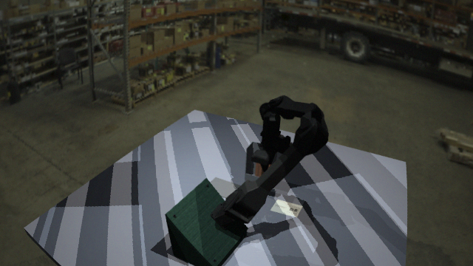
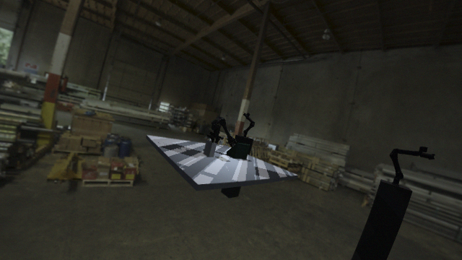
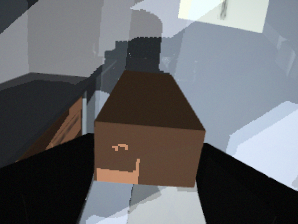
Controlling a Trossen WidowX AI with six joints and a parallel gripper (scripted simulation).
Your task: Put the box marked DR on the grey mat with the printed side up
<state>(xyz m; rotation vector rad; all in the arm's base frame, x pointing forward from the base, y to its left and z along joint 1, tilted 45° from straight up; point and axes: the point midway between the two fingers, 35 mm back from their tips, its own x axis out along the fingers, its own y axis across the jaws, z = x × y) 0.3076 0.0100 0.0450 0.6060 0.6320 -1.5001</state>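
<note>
- QSFP-100G box, brown cardboard-coloured and boxy [image 3: 150, 157], sits between the fingers in the wrist view; whether it is the DR one cannot be told, as no reach code is legible.
- The black parallel-jaw gripper [image 1: 264, 165] [image 2: 214, 140] [image 3: 147, 148] stands about half open, its fingers closed against that box's two sides.
- Grasping looks done. Lifting clear, turning the printed side up, laying the box on the grey mat and backing the arm off all appear to remain; the code wants confirming first.
- The grey upright bin [image 1: 250, 157] [image 2: 209, 149] is under the gripper in the top view. Whether the held box is clear of it cannot be settled.
- Another orange-brown surface [image 3: 61, 131] shows at the left of the wrist view, probably a neighbouring box. All three cannot be counted.
- A pale printed card [image 1: 281, 207] [image 3: 225, 12] lies on the patterned table [image 1: 122, 229] [image 2: 216, 177], apart from the gripper.
</note>
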